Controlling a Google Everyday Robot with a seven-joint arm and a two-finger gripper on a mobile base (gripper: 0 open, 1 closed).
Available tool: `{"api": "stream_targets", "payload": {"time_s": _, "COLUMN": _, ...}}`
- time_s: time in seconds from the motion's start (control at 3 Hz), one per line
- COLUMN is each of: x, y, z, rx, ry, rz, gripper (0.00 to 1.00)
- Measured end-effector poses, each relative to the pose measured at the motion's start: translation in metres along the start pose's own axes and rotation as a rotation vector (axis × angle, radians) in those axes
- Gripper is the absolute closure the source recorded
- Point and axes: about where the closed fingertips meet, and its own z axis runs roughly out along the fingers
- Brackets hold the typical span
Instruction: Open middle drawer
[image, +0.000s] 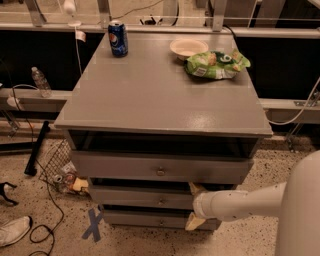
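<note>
Your gripper is low down at the right end of the grey cabinet, on the end of the white arm that reaches in from the right. Its two tan fingers are spread wide apart, one up and one down. The middle drawer has its right end between them, and you cannot tell if the fingers touch it. This drawer is the second of three, with a small round knob in the centre of its low front. You can see a dark gap above it. The top drawer sticks out a little over it, and the bottom drawer sits just under it, near the floor. On top of the cabinet you have a blue soda can at the back left, and a white bowl and a green chip bag at the back right, just beside each other. A blue tape cross is stuck on the floor at the left of the cabinet.
</note>
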Motion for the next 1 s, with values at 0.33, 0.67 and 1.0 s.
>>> {"api": "stream_targets", "payload": {"time_s": 0.33, "x": -0.004, "y": -0.004, "z": 0.010, "rx": -0.003, "ry": -0.004, "rz": -0.008, "gripper": 0.00}}
{"api": "stream_targets", "payload": {"time_s": 0.67, "x": -0.007, "y": -0.005, "z": 0.019, "rx": -0.016, "ry": -0.011, "rz": -0.012, "gripper": 0.00}}
{"api": "stream_targets", "payload": {"time_s": 1.0, "x": -0.009, "y": -0.006, "z": 0.031, "rx": -0.033, "ry": -0.018, "rz": -0.016, "gripper": 0.15}}
